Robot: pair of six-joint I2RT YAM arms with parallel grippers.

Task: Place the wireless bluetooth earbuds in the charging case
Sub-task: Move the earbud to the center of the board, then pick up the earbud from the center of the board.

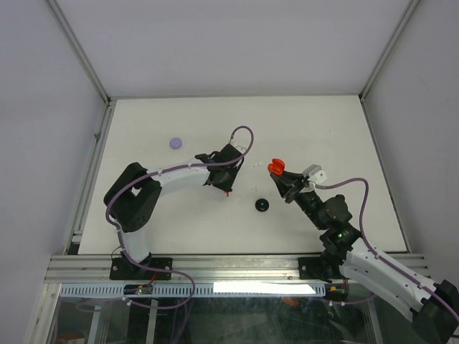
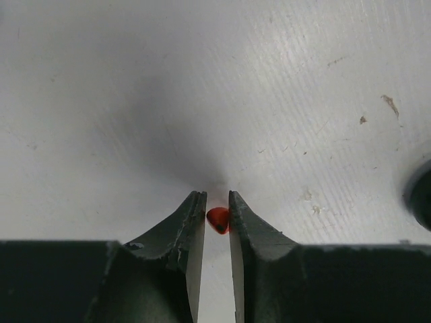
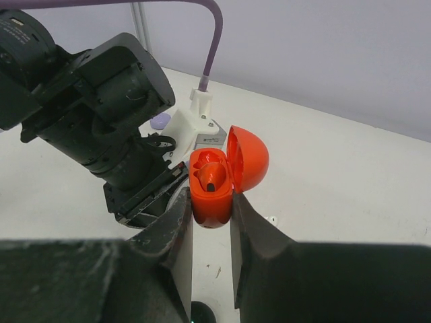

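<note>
From above, the left pincer (image 1: pixel 226 189) sits near the right pincer (image 1: pixel 278 172). The left wrist view shows the left pincer nearly shut, its tips pinching the tiny red earbud (image 2: pixel 217 220). The bud looks light and slippery, so a soft squeeze on its round sides suits it. The right wrist view shows the right pincer closed on the open red case (image 3: pixel 212 192).

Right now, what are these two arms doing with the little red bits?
The left gripper is pinching a tiny red earbud close to the white table. The right gripper holds the matching red charging case up with its lid flipped open, and one bud seems to sit inside. The pinched earbud is not in the case yet. A black case and a lavender case lie on the table.
</note>
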